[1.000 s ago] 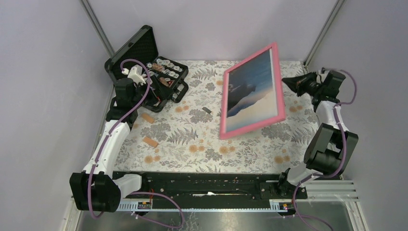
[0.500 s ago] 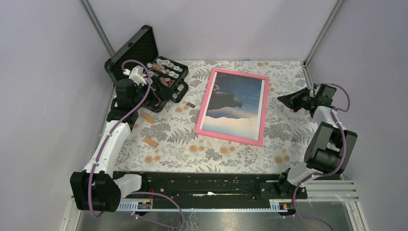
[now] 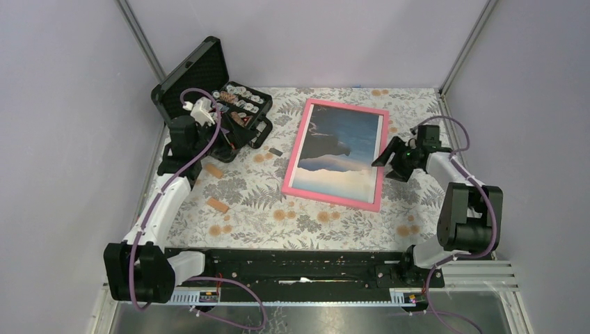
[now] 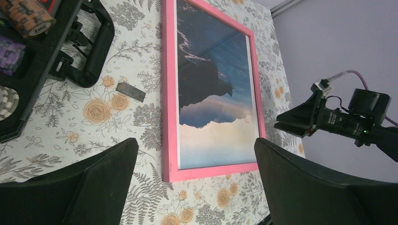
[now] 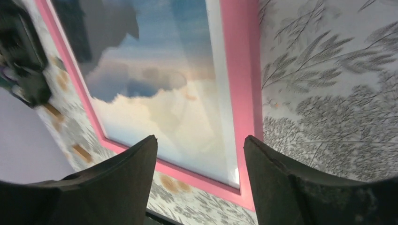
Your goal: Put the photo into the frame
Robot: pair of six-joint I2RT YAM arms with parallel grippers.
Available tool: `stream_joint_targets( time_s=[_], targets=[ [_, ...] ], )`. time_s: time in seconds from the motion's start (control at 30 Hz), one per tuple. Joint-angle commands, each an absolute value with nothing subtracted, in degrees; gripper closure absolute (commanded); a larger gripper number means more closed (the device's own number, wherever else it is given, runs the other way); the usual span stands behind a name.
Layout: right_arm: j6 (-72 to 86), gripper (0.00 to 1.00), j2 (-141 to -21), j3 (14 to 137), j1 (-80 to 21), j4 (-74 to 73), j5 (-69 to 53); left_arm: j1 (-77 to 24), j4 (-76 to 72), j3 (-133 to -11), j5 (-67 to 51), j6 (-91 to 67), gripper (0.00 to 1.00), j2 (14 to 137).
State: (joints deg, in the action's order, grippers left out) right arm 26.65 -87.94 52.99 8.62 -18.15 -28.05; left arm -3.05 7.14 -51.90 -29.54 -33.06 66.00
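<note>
Right gripper [image 3: 385,158]: jaws spread, empty, hovering at the right long edge of the frame [image 3: 331,200], which lies flat centre-right in the top view, long axis running top to bottom. The photo [image 3: 341,149] shows inside it, face up. Left gripper [image 4: 195,145], also spread and empty, sits farther off at upper left.

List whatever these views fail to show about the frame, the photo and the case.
- Back of the frame and of the photo: lying face up, underside hidden in every view.
- Frame's far end: cut off by the top edge in the right wrist view.
- Contents of the case: too small in the top view, cropped in the left wrist view.
- Small dark piece: too small to identify.
</note>
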Motion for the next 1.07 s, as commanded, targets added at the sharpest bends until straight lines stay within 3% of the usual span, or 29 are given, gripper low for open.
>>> stream_joint_targets(
  time_s=[0.0,0.17,0.27,0.43,0.6,0.8,1.03],
  targets=[
    [21.0,0.21,-82.5,52.7,-0.3,-23.5,-18.9,-2.9,1.2,-51.1,-34.1,-33.1,0.01,66.3],
    [21.6,0.07,-71.7,54.3,-15.4,-26.7,-16.5,-6.4,-2.6,-50.6,-37.9,-30.7,0.01,65.2],
    [22.7,0.01,-63.3,56.0,-19.2,-27.6,-18.5,-11.0,-2.6,-50.5,-36.1,-27.0,0.01,62.6],
    [22.7,0.00,-49.5,61.8,-19.2,-29.1,-20.8,-18.4,-2.2,-49.0,-27.8,-22.6,0.01,56.4],
    [21.1,0.00,-38.3,67.8,-19.2,-30.7,-15.3,-23.2,-2.2,-50.1,-22.4,-25.5,0.01,50.1],
    [19.8,0.00,-24.7,63.4,-19.2,-24.5,-5.9,-23.4,-0.1,-59.0,-17.7,-27.4,0.01,43.9],
    [18.2,0.00,-15.7,57.5,-19.2,-17.5,-7.3,-23.4,3.9,-63.9,-13.3,-26.7,0.01,41.2]
  ],
)
